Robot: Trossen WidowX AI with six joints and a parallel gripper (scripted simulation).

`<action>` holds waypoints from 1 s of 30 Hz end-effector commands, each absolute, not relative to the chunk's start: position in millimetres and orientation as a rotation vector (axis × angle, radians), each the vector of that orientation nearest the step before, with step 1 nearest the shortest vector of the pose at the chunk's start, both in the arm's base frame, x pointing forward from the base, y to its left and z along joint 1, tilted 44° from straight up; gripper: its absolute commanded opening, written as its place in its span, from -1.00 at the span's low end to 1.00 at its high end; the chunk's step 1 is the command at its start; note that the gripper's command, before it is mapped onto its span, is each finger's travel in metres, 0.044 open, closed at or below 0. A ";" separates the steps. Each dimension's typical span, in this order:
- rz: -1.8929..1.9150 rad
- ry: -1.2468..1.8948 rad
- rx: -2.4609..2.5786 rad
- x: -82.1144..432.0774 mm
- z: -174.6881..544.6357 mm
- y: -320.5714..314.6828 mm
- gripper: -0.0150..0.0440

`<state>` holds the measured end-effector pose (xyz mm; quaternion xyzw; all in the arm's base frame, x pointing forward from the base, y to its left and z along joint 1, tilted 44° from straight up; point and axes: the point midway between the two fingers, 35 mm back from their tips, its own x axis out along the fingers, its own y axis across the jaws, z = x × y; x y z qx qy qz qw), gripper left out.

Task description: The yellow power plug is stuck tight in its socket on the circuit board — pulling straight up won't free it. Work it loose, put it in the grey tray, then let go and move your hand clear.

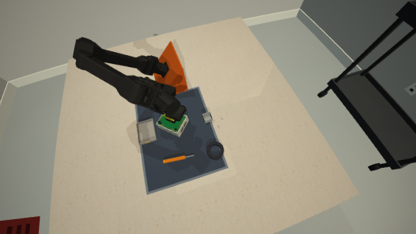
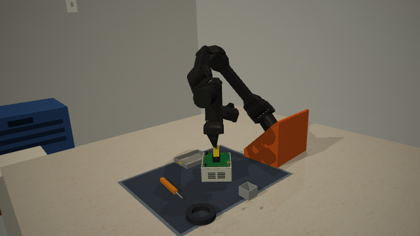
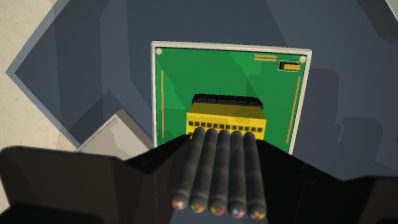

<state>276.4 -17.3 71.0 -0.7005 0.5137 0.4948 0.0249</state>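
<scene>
Gripper (image 1: 174, 120) (image 2: 216, 147) (image 3: 222, 145) pinching yellow plug (image 1: 169, 117) (image 2: 216, 151) (image 3: 226, 120), mid-frame in wrist view. Likely light, rigid; grip body sides, spare the wires (image 3: 218, 170).

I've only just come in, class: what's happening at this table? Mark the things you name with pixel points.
The robot's gripper (image 2: 215, 147) (image 3: 222, 145) is closed on the yellow plug (image 1: 169, 118) (image 2: 216, 151) (image 3: 225, 117), which is still at its black socket (image 2: 216, 159) (image 3: 227, 99) on the green circuit board (image 1: 172, 126) (image 2: 225, 158) (image 3: 175, 75). The grey tray (image 1: 139, 133) (image 2: 188, 162) stands beside the board's white case (image 1: 172, 131) (image 2: 216, 178) (image 3: 230, 46), so the plug has yet to reach it.
</scene>
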 end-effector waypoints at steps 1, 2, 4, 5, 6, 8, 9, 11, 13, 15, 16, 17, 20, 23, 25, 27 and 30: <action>1.523 1.581 -2.169 278.0 71.4 -15.0 -0.49; 1.523 1.580 -2.168 278.0 73.2 -13.3 -0.49; 1.524 1.584 -2.167 278.2 76.5 -9.9 -0.49; 1.526 1.591 -2.165 278.6 78.1 -8.0 -0.49; 1.528 1.604 -2.160 279.2 79.4 -5.9 -0.49; 1.536 1.642 -2.146 281.1 81.7 -1.4 -0.49; 1.540 1.664 -2.138 282.1 81.0 -0.8 -0.49; 1.546 1.696 -2.125 283.6 80.5 0.6 -0.49; 1.546 1.692 -2.127 283.5 80.7 0.6 -0.49; 1.537 1.646 -2.145 281.3 82.2 -0.7 -0.49; 1.530 1.610 -2.158 279.6 83.2 -1.7 -0.49; 1.522 1.571 -2.172 277.8 84.4 -2.8 -0.49; 1.499 1.464 -2.206 272.8 89.2 -4.5 -0.49; 1.486 1.402 -2.224 269.9 91.5 -6.0 -0.49; 1.485 1.400 -2.225 269.7 92.2 -5.6 -0.49; 1.492 1.428 -2.217 271.1 91.5 -4.5 -0.49; 1.511 1.519 -2.189 275.4 89.1 -1.4 -0.49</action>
